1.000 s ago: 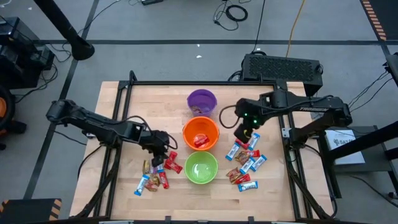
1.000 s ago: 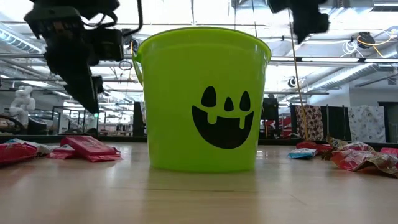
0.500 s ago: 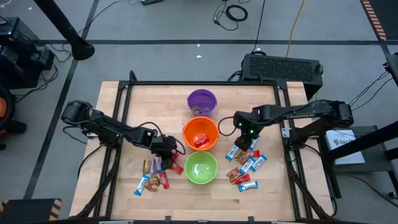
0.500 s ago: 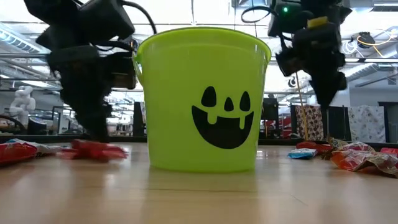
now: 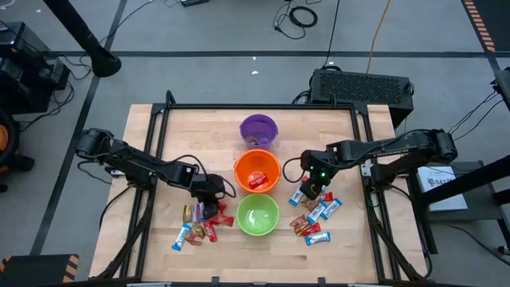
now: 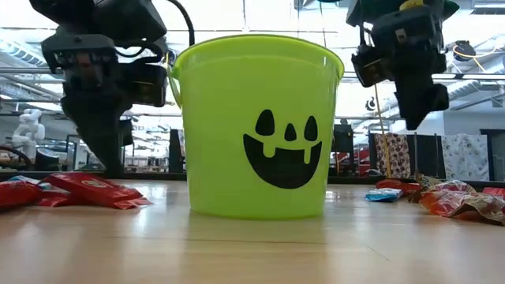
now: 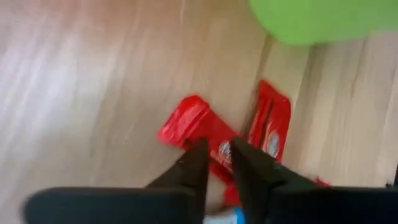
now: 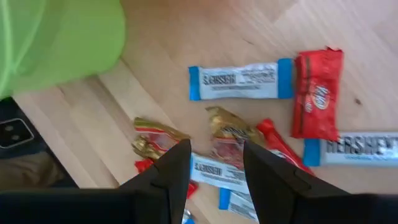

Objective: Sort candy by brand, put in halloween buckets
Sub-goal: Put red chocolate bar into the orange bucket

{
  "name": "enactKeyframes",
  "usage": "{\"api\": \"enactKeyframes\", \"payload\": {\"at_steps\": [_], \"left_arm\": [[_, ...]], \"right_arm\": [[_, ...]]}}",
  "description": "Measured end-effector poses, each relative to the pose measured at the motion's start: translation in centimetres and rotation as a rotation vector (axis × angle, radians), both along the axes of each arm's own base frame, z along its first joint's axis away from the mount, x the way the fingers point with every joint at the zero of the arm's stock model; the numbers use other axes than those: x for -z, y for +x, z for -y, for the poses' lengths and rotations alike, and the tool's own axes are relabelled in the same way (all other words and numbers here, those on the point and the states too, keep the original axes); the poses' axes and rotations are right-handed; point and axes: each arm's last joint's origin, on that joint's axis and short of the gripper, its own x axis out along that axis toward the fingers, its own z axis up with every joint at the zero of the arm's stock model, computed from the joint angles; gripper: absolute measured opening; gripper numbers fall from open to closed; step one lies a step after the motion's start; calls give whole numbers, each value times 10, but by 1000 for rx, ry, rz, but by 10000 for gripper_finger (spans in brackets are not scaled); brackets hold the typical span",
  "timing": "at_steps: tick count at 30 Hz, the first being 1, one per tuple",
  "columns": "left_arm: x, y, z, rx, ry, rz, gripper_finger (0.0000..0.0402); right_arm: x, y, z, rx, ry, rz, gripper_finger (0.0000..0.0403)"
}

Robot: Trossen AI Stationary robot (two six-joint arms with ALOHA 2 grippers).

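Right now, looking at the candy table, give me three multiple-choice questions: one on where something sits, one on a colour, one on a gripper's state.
1. Which bucket stands between the other two?
A. purple B. orange C. green
2. What colour is the candy inside the orange bucket?
A. red B. blue C. brown
3. How are the right gripper's fingers?
A. clamped on a bar B. open, holding nothing C. shut tight

Answers: 1 B, the purple bucket and green bucket flank it. 2 A, red wrappers show inside. 3 B, a clear gap shows above the candy pile.
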Motion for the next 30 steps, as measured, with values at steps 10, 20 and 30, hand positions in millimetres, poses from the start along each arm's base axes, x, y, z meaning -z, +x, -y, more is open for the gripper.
{"api": "enactKeyframes", "payload": {"at_steps": [10,20,30], "left_arm": [[-12,-10,7,19,-96,-28,9],[-11,-13,23,158,75,53,136],[-1,-20,30,186,125,69,160]], "right_arm": [[-3,7,-2,16,6,78,139],[-4,9,-2,24,8,94,139],[-5,11,-2,4,1,130,139]]}}
